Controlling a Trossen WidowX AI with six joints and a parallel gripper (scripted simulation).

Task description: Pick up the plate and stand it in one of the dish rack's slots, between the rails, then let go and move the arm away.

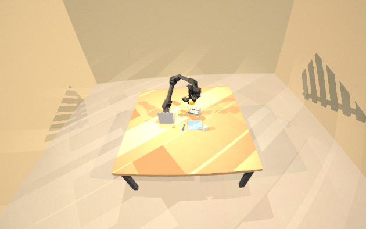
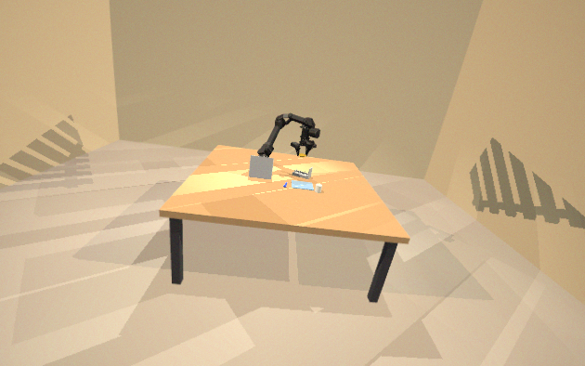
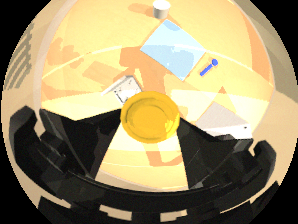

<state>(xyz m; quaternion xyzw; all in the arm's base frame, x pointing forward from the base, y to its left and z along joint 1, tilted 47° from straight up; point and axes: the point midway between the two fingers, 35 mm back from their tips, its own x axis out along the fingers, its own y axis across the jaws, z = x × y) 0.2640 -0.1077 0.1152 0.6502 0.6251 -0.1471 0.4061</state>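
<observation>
The yellow plate [image 1: 192,103] [image 2: 302,155] [image 3: 150,118] is held in the air, roughly level in the exterior view, with its round face toward the wrist camera. My gripper [image 1: 191,102] [image 2: 302,154] [image 3: 150,116] is shut on the plate, one finger at each side of its rim. The small grey-white dish rack [image 1: 194,111] [image 2: 302,174] [image 3: 128,90] stands on the table below the plate. In the wrist view the plate lies over the view of the rack's near corner. The slots are too small to tell apart.
A light blue mat [image 1: 194,125] [image 2: 302,185] [image 3: 172,50] lies in front of the rack. A white cup [image 1: 205,128] [image 2: 318,188] [image 3: 161,9] and a blue utensil [image 1: 183,127] [image 2: 285,185] [image 3: 208,68] flank it. A grey panel [image 1: 166,118] [image 2: 261,167] stands by the arm's base.
</observation>
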